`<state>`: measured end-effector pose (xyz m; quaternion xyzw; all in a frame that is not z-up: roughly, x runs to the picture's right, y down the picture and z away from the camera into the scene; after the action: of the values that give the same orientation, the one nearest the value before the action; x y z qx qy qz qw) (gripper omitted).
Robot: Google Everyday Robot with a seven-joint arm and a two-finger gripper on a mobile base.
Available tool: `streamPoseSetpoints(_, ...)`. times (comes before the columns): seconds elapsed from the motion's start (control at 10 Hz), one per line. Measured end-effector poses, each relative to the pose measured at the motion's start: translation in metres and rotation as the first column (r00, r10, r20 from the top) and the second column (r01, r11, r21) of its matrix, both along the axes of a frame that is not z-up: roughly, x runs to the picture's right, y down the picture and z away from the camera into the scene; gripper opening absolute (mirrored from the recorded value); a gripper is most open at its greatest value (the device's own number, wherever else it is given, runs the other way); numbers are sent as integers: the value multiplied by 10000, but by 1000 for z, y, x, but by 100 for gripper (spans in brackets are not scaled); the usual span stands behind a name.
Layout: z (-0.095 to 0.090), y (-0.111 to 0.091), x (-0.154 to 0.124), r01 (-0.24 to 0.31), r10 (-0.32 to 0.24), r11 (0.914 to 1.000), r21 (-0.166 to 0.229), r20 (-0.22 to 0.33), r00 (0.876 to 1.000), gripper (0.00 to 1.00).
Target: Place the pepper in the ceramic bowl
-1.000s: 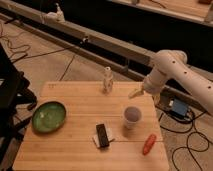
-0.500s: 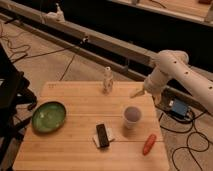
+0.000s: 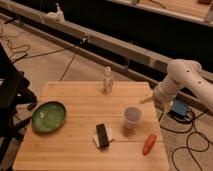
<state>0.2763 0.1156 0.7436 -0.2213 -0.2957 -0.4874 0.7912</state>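
Single elevated view, angled down over table [image 3: 75, 150], gripper [image 3: 146, 100] at its right edge

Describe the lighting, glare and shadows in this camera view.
Camera view: warm, dim light, brightest on the table, dark behind; a pale sheen on the ceramic bowl; soft shadow by the cup; the gripper, open, hangs at the table's right edge.

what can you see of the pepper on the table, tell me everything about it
The pepper is small, slender and orange-red, with a tapered, carrot-like shape and smooth-looking skin. It lies flat at a slight slant near the right front edge of the wooden table, just in front and to the right of the white cup. It touches only the tabletop. The gripper hangs open beyond the cup, well clear of it.
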Motion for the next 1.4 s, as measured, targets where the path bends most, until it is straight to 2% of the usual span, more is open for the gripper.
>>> streamPoseSetpoints(0.3,-4,28,28,-470,454,9983,-331,-490,9978,80)
streamPoseSetpoints(0.6,-5,63,40,-790,732,9933,-843,-689,9949,80)
streamPoseSetpoints(1.1,-3,119,23,-540,465,9820,-1812,-457,9979,80)
streamPoseSetpoints(1.4,10,156,-2,-102,65,9628,-2701,-148,9999,80)
